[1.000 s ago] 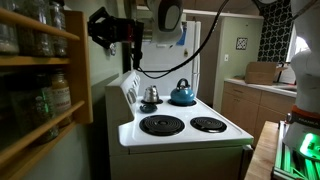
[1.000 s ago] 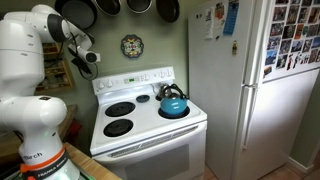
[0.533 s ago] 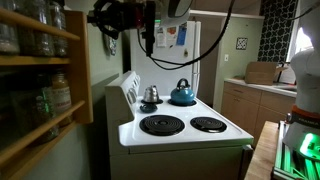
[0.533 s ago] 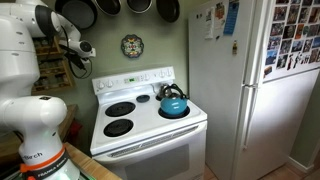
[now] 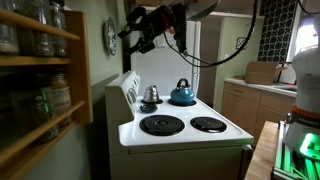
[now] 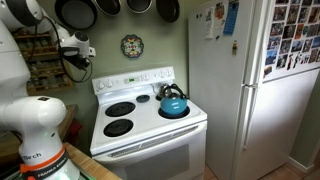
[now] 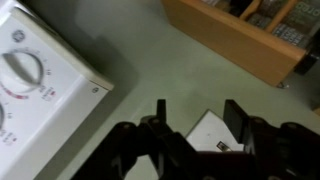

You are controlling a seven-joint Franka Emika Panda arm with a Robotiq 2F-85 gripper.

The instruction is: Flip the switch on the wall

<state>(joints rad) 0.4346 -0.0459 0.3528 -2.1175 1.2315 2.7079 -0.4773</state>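
Observation:
The wrist view faces the dull grey-green wall (image 7: pixel 150 55). A white switch plate (image 7: pixel 210 132) sits on it, with a small dark switch (image 7: pixel 222 145) near its lower edge. My gripper (image 7: pixel 197 112) is open; its two dark fingers stand on either side of the plate and hold nothing. In both exterior views the gripper (image 5: pixel 138 35) (image 6: pixel 80 52) hangs high by the wall, beside the stove's back panel. The switch itself is hidden in those views.
A white stove (image 5: pixel 185 125) (image 6: pixel 140 115) with a blue kettle (image 5: pixel 182 94) (image 6: pixel 173 102) stands below the arm. Its knob panel (image 7: pixel 30 85) is close to the switch plate. A wooden shelf (image 7: pixel 240 35) (image 5: pixel 40 60), a decorative wall plate (image 6: pixel 132 46), hanging pans (image 6: pixel 110 6) and a fridge (image 6: pixel 250 90) surround it.
The arm has swung sideways and slightly down by the wall above the stove. The fingers, shut a second ago, have parted.

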